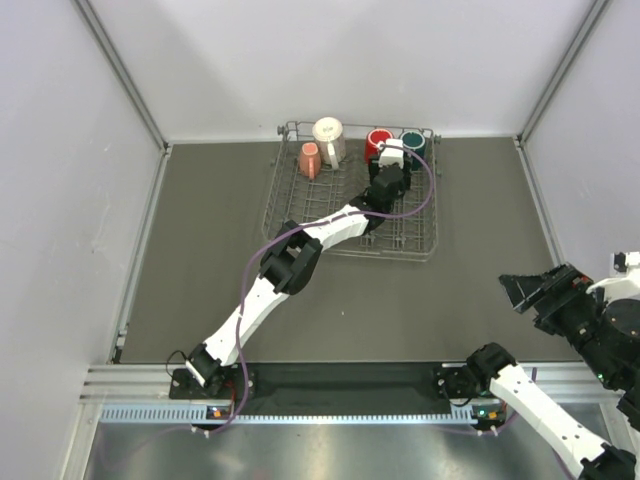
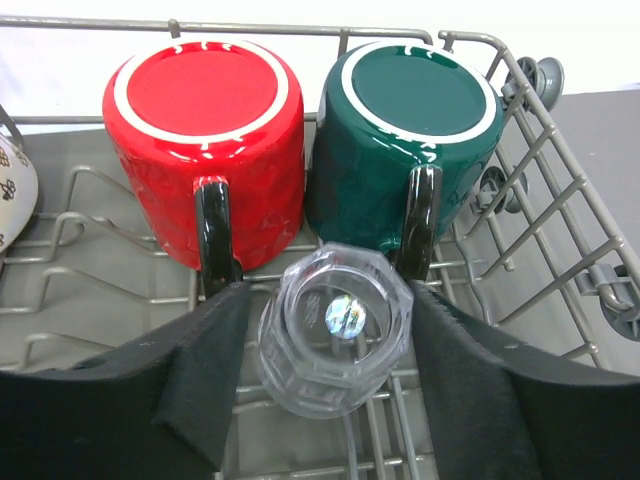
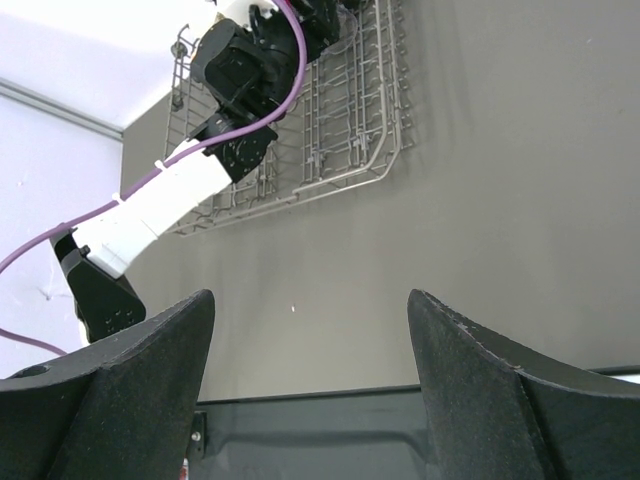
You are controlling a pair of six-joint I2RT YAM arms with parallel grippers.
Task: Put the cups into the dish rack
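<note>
The dish rack (image 1: pixel 420 245) stands at the back of the table. The salmon-pink mug (image 1: pixel 309 160), white speckled mug (image 1: pixel 328 140), red mug (image 1: pixel 377 143) and dark green mug (image 1: pixel 414 141) sit upside down along its far side. My left gripper (image 2: pixel 330 292) reaches into the rack just in front of the red mug (image 2: pixel 205 140) and green mug (image 2: pixel 415 140). The clear glass (image 2: pixel 335 340) rests bottom-up and slightly tilted on the wires between its fingers. A thin gap shows at the left finger, so the gripper is open. My right gripper (image 1: pixel 515 290) hangs open and empty at the near right.
The rack's raised right wall (image 2: pixel 560 180) runs close beside the green mug. The white speckled mug (image 2: pixel 12 195) shows at the left edge of the left wrist view. In the right wrist view the left arm (image 3: pixel 170 195) stretches over the rack (image 3: pixel 350 150).
</note>
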